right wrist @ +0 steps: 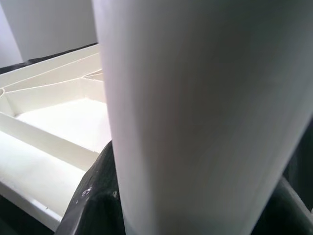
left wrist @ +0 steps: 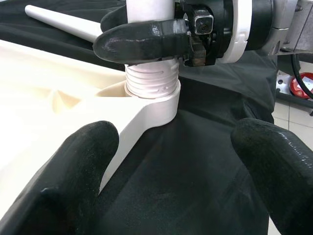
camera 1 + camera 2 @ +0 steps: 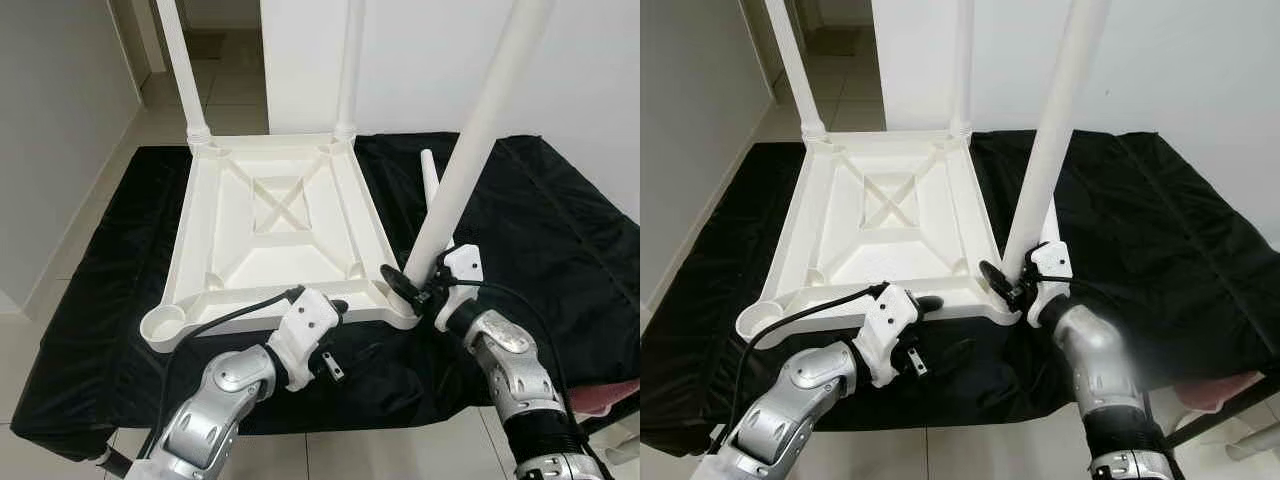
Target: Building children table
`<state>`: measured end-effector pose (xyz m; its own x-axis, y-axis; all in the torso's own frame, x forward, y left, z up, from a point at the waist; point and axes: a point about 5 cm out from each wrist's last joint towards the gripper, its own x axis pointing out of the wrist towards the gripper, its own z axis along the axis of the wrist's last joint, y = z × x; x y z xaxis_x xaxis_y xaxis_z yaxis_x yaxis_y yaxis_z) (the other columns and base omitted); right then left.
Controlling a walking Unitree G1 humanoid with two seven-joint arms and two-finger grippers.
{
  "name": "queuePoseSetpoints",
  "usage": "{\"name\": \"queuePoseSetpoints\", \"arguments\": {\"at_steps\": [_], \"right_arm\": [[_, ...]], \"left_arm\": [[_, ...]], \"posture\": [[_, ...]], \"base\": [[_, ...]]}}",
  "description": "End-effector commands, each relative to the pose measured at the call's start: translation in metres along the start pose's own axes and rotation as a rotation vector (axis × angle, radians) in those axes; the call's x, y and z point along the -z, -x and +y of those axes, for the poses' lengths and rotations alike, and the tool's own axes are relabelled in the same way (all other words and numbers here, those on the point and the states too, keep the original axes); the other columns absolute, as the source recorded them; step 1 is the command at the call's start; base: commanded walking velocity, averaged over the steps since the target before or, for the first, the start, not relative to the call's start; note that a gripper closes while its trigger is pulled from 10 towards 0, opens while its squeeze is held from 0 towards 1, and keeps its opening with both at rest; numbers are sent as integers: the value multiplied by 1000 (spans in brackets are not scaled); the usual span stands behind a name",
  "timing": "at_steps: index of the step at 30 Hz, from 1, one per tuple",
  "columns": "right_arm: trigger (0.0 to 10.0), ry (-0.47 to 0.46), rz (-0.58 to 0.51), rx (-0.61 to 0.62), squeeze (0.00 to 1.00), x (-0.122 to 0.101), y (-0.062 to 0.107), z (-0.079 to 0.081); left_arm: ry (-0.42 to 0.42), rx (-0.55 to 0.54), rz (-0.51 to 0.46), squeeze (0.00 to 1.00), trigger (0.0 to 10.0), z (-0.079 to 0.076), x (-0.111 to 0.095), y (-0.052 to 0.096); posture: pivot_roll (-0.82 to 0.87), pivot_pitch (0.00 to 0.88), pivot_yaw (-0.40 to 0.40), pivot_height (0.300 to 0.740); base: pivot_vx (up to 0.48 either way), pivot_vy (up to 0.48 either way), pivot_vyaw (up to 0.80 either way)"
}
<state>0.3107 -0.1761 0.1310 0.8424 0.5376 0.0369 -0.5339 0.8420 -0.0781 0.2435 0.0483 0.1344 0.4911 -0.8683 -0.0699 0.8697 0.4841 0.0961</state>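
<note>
Fingers of right gripper (image 3: 412, 283) clamped on smooth round white leg (image 3: 470, 150), its ribbed threaded end in corner socket of upturned plastic tabletop (image 3: 275, 225). Left gripper (image 3: 335, 330) fingers apart, beside the tabletop's near edge over black cloth (image 3: 540, 230).

Head cameras look down on the tabletop (image 3: 270, 215); wrist cameras sit close.

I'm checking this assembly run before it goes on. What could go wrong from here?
The leg that the right gripper holds leans and its thread still shows above the socket, so it might cross-thread. The left gripper is open near the tabletop, so the top may turn.
</note>
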Motion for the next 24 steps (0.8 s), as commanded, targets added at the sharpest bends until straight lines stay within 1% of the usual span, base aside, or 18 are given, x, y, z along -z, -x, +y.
{"name": "queuePoseSetpoints", "arguments": {"at_steps": [1, 7, 8, 9, 10, 11, 13, 14, 16, 17, 18, 19, 20, 21, 23, 24], "right_arm": [[10000, -70, 42, 16, 0, 14, 4, 4], [10000, -65, 50, 41, 0, 15, 3, 5], [10000, -61, 55, 65, 0, 15, 2, 6], [10000, -61, 60, 96, 0, 15, 1, 8], [10000, -61, 60, 96, 0, 15, 1, 8], [10000, -64, 58, 123, 0, 13, 0, 12], [10000, -64, 58, 123, 0, 13, 0, 12], [10000, -87, 51, 172, 0, 11, -2, 20], [10000, -87, 51, 172, 0, 11, -2, 20], [10000, -93, 45, 221, 0, 9, -3, 25], [10000, -93, 45, 221, 0, 9, -3, 25], [10000, -106, 36, 293, 0, 7, -4, 36], [10000, -115, 31, 372, 0, 6, -3, 43], [10000, -115, 31, 372, 0, 6, -3, 43], [10000, -110, 36, 506, 0, 5, -2, 52], [10000, -110, 36, 506, 0, 5, -2, 52]], "left_arm": [[1, -28, 10, 0, 10000, -1, 3, 1], [2, -26, 11, 0, 10000, -1, 3, 0], [1, -26, 11, 0, 10000, -2, 3, 0], [2, -27, 12, 0, 10000, -2, 3, 0], [2, -27, 12, 0, 10000, -2, 3, 0], [2, -28, 12, 0, 10000, -2, 4, 1], [2, -28, 12, 0, 10000, -2, 4, 1], [4, -29, 13, 0, 10000, -3, 4, 1], [4, -29, 13, 0, 10000, -3, 4, 1], [6, -30, 14, 0, 10000, -3, 4, 2], [6, -30, 14, 0, 10000, -3, 4, 2], [7, -30, 15, 0, 10000, -4, 5, 2], [7, -29, 15, 0, 10000, -5, 5, 2], [7, -29, 15, 0, 10000, -5, 5, 2], [8, -28, 15, 0, 10000, -5, 5, 2], [8, -28, 15, 0, 10000, -5, 5, 2]], "posture": [[-59, 1, 0, 740], [-54, 0, -9, 740], [-54, 0, -9, 740], [-54, 0, -9, 740], [-54, 0, -9, 740], [-50, 0, -16, 740], [-50, 0, -16, 740], [-48, 0, -19, 740], [-48, 0, -19, 740], [-48, 0, -20, 740], [-48, 0, -20, 740], [-49, 0, -22, 740], [-49, 0, -24, 740], [-49, 0, -24, 740], [-49, 0, -25, 740], [-49, 0, -25, 740]], "base": [[0, 0, 0], [0, 0, 0], [0, 0, 0], [0, 0, 0], [0, 0, 0], [0, 0, 0], [0, 0, 0], [0, 0, 0], [0, 0, 0], [0, 0, 0], [0, 0, 0], [0, 0, 0], [0, 0, 0], [0, 0, 0], [0, 0, 0], [0, 0, 0]]}}
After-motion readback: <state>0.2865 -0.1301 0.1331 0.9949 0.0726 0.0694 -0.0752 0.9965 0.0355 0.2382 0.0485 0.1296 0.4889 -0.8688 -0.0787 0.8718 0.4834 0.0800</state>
